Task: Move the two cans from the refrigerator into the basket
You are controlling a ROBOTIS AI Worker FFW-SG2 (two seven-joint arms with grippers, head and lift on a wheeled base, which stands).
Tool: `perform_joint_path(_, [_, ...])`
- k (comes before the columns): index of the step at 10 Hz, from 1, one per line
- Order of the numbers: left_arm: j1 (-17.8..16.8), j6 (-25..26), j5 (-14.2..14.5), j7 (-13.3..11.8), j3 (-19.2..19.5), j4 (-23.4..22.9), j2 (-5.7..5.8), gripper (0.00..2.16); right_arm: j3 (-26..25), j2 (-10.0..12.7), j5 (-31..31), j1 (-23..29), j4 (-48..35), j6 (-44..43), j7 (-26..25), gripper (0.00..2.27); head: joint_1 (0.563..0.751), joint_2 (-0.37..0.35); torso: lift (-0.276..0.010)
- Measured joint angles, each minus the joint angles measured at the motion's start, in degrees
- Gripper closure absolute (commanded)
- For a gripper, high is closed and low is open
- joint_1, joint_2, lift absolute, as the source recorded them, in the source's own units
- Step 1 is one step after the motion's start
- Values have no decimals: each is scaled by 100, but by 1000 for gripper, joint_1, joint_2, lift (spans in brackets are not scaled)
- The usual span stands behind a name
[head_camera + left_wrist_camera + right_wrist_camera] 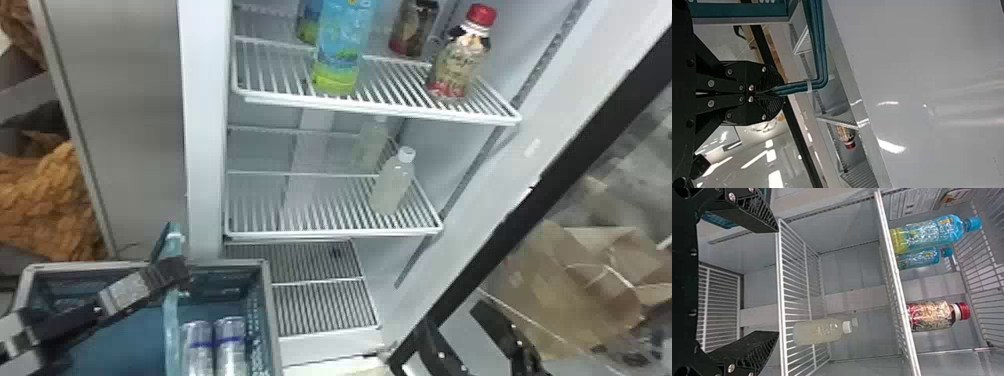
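Cans [231, 347] stood side by side in your basket [271, 310] in the head view, upright and close to its wall on the refrigerator [205, 150] side, so your transfer looked done. Your left gripper [177, 275] held the handle [171, 320] above it, probably to keep the basket steady and near the shelves for short loading moves. Your right gripper [452, 317] was at the lower right, near the open door. A pale bottle [392, 190] and a red-capped bottle [460, 55] stood on separate shelves, no part of your job.

In the left wrist view, you had the fingers closed narrow on the handle, the strands pinched at the tips. That grip seemed firm, though a sharp tilt could have tipped the cans.

In the right wrist view, your fingers were wide apart with nothing between them, facing the shelves. Your next move likely called for drawing that arm clear, without brushing the bottles.
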Motion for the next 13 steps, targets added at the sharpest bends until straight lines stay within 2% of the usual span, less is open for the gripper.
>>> perform_joint_path(4, [49, -10, -6, 1, 1, -4, -10, 1210, -64, 44, 28, 297, -170, 1, -4, 119, 695, -350, -219])
perform_joint_path(13, [72, -14, -6, 6, 13, -32, -25, 1210, -36, 67, 20, 179, -55, 14, 20, 119, 695, -350, -219])
